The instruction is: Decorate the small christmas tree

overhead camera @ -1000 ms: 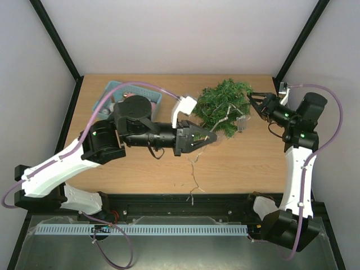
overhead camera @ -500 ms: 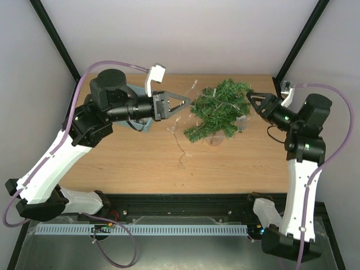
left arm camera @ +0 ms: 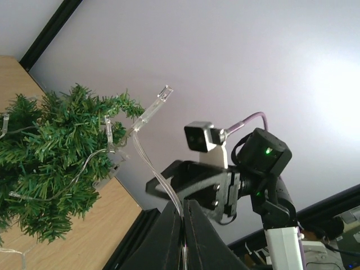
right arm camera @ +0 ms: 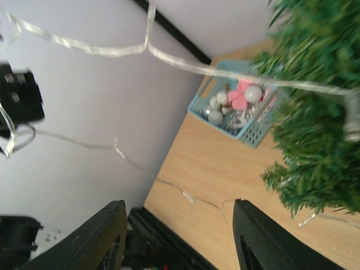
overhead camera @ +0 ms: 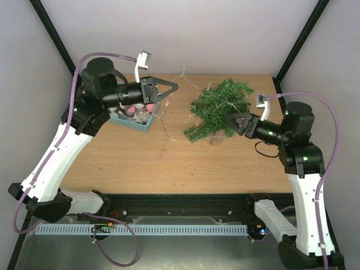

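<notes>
Toward the far middle of the surface (overhead camera: 169,163) stands the small christmas tree (overhead camera: 216,107), its clear base on the near side and its green branches spreading away from the arms. From above I cannot say for sure whether it is upright or leaning.

Left of the tree, raised well off the surface, the left gripper (overhead camera: 172,88) is closed on a thin clear light string (left arm camera: 151,108); the left wrist view shows the strand pinched between the two dark fingers. From that pinch the strand runs rightward to the tree, where part of it is already draped among the branches, while a loose tail hangs down to the surface on the tree's left. So the strand's long axis points from this gripper straight at the tree — any further wrapping would likely mean carrying it rightward, over or around the crown.

Right of the tree, raised to about the height of its crown, the right gripper (overhead camera: 233,122) points past the tree with fingers apart and nothing between them — on its way, I judge, to the loose light string. It is the nearer one to the tree itself; the left arm alone has the strand.

Beyond the left gripper from the tree sits a teal basket (right arm camera: 259,132) of ornaments.
</notes>
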Controlling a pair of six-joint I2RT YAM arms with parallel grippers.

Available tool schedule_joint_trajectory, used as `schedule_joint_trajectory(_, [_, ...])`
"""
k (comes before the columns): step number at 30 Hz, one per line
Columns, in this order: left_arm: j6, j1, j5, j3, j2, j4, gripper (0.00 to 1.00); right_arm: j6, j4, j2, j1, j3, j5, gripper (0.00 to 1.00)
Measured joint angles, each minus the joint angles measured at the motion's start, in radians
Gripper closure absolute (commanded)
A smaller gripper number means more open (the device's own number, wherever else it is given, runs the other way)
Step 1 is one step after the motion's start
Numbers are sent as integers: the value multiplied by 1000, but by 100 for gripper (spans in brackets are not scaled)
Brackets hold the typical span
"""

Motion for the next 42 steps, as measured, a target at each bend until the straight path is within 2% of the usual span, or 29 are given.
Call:
schedule_joint_trajectory(5, [-26, 30, 39, -2, 21, 52, 97, -61, -21, 1, 200, -21, 89, 48])
schedule_joint_trajectory(10, [-45, 47, 64, -2, 40, 79, 98, -60, 32, -64, 427, -138, 243, 50])
schedule_joint_trajectory(13, [-52, 50, 69, -2, 48, 90, 98, -57, 85, -52, 630, -187, 402, 51])
schedule_joint_trajectory(17, [-59, 51, 72, -2, 55, 95, 98, -57, 172, 26, 943, -239, 686, 50])
schedule_joint_trajectory(20, [-63, 53, 72, -2, 57, 95, 98, -58, 235, 80, 1056, -284, 864, 50])
schedule_joint_trajectory(25, [-63, 58, 77, -2, 57, 94, 98, -65, 308, 158, 1118, -314, 1102, 49])
schedule_joint_trajectory(29, [-63, 69, 81, -2, 57, 94, 98, -71, 365, 215, 1122, -314, 1203, 45])
schedule_joint_trajectory(39, [-71, 77, 97, -2, 56, 95, 98, -109, 491, 328, 1123, -302, 1236, 44])
schedule_joint_trajectory(40, [-72, 78, 98, -2, 56, 95, 98, -110, 496, 340, 1123, -298, 1236, 46])
schedule_joint_trajectory(42, [-74, 81, 101, -2, 55, 95, 98, -113, 509, 367, 1123, -285, 1236, 56])
